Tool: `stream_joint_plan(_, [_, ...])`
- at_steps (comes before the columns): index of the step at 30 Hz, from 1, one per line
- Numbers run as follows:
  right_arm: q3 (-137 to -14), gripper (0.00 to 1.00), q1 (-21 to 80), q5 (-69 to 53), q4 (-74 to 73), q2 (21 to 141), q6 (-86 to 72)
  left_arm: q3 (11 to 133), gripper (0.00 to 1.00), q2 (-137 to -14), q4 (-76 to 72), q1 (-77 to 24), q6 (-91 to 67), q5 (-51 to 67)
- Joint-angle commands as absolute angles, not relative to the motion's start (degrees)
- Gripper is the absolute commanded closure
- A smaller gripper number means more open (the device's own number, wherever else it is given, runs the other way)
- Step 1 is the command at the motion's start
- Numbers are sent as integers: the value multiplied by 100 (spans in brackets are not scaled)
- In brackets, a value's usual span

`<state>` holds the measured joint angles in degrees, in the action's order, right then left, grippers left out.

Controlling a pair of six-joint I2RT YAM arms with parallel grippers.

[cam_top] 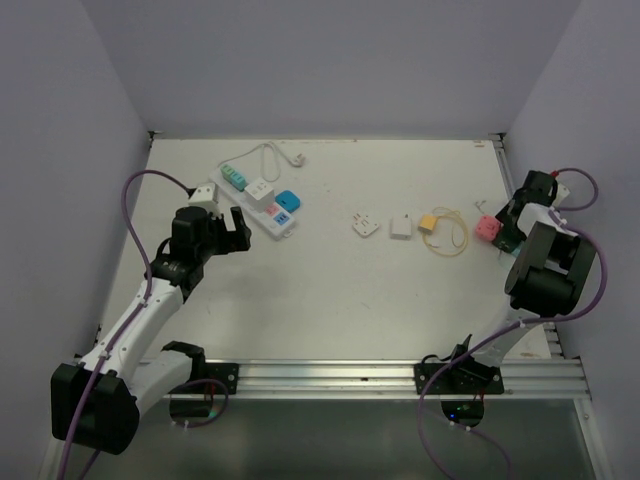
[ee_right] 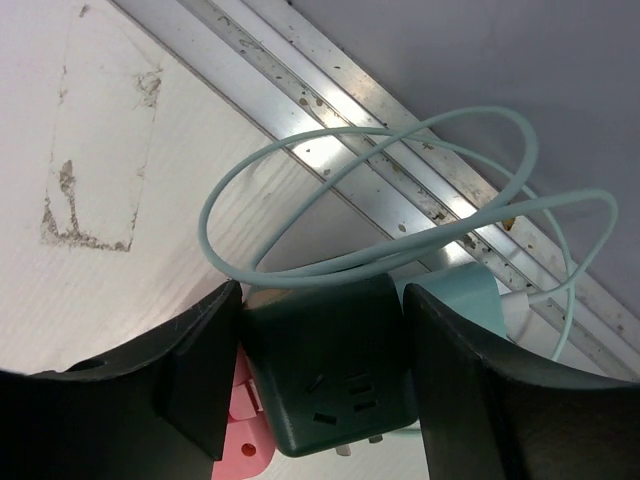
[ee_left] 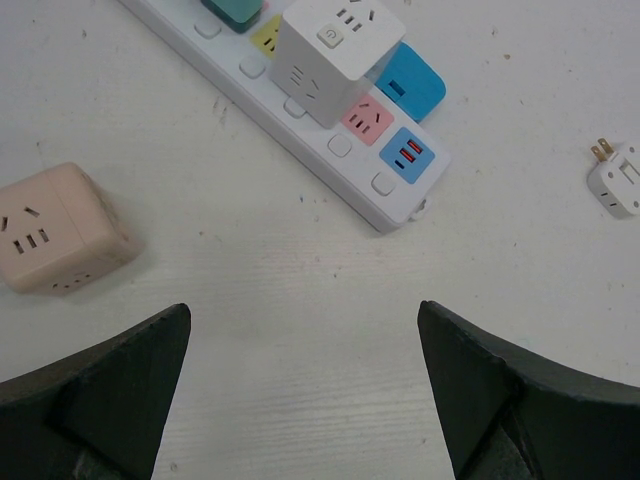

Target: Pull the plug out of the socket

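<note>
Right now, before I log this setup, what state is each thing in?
socket: lying flat, white cube plug in it.
white cube plug: seated upright in the socket.
peach cube adapter: loose, unplugged.
left end effector: open, empty.
right end effector: closed on the green cube adapter.

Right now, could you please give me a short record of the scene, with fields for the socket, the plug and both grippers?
socket: white power strip, lying flat on the left side of the table
plug: white cube adapter, seated upright in the strip
left gripper: open, poised near the strip's end, touching nothing
right gripper: fingers on either side of a dark green cube adapter at the table's right edge; firm grip not certain
task status: plug not yet pulled
</note>
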<state>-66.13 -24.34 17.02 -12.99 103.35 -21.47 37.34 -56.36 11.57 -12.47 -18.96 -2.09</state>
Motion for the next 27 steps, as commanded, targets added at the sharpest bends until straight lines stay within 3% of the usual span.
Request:
stream_joint_plan(1, [-6329, 62, -2408, 1187, -1178, 10134, -2206, 3797, 1, -5546, 905, -1266, -1960, -114])
stream_joint_plan(8, [-5977, 94, -2373, 835, -984, 9862, -2390, 3797, 0, -5520, 896, -1266, -1969, -114])
stream_joint_plan(11, [-5845, 100, -2320, 704, -888, 9695, -2443, 3797, 0, -5519, 896, -1266, -1969, -105])
stream_joint_plan(27, [-5985, 100, -1758, 466, -896, 8693, -2453, 3806, 0, -5467, 888, -1266, -1978, -97])
